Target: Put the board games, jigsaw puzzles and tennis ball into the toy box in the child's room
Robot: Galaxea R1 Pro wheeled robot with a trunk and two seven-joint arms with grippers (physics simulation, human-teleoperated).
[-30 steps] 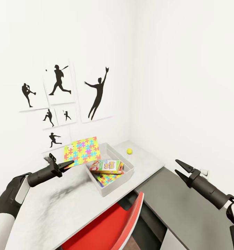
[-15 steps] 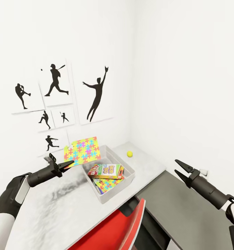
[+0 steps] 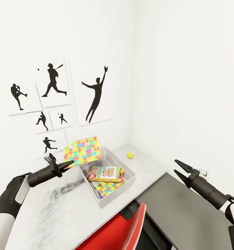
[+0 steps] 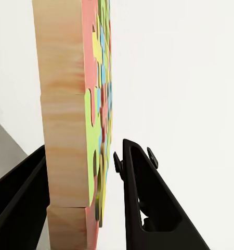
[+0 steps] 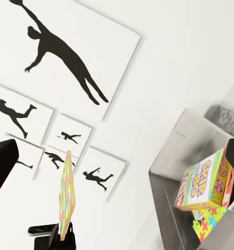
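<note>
Gripping one jigsaw puzzle (image 3: 82, 150) by its near edge, the left gripper (image 3: 69, 162) holds it in the air above the table (image 3: 61, 211), just left of the toy box (image 3: 129, 172). The puzzle is a thin flat square covered in interlocking yellow, pink, green and blue pieces; the left wrist view shows its pale wood-grain edge (image 4: 62, 130) clamped between the two black fingers (image 4: 148, 208), the printed face turned toward one of them.

The toy box is a shallow light grey bin with sloping sides, standing toward the far right corner of the tabletop. Inside it lies the red-green-yellow "Skip-Bo" board game (image 3: 105, 174), tilted, on top of a second jigsaw puzzle (image 3: 108, 187) with the same bright pattern. The tennis ball (image 3: 130, 155), small and yellow-green, sits on the tabletop beyond the box, near the far right corner.

The right gripper (image 3: 178, 168) hangs over the lower dark grey unit (image 3: 186, 215), its fingers spread and holding nothing.
</note>
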